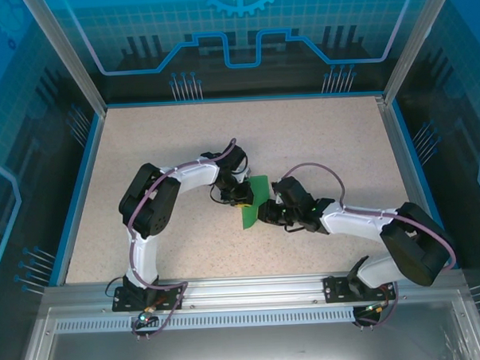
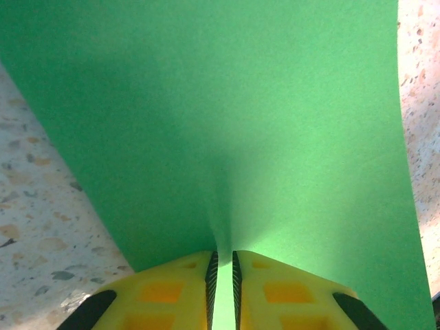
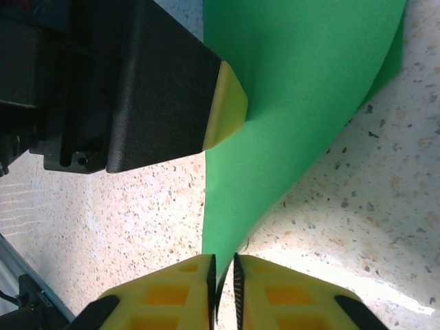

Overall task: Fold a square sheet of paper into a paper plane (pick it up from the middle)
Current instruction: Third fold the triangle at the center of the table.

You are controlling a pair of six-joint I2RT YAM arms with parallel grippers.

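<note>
So, we've got a speckled beige table (image 1: 318, 145) with a blue rim, boxed in by see-through walls (image 1: 242, 36) printed with blue circuit-style graphics and framed by aluminium posts. Right about the middle of the surface, well away from every edge and corner, sits the bright green sheet of paper (image 1: 255, 197), bowed rather than flat, between the two arms.

The top camera gives us the layout: the left gripper (image 1: 242, 197) is at the paper's left side and the right gripper (image 1: 267, 213) comes in from its near right. We can't read the jaws from up there, though.

The wrist cameras sort that out. On the left wrist the yellow fingers (image 2: 172, 292) are at the middle of the sheet, where it creases. On the right wrist its yellow fingers (image 3: 165, 295) are pinched onto a corner of the sheet. That view also catches the left gripper's black finger with its yellow tip pressed on the paper further along.
</note>
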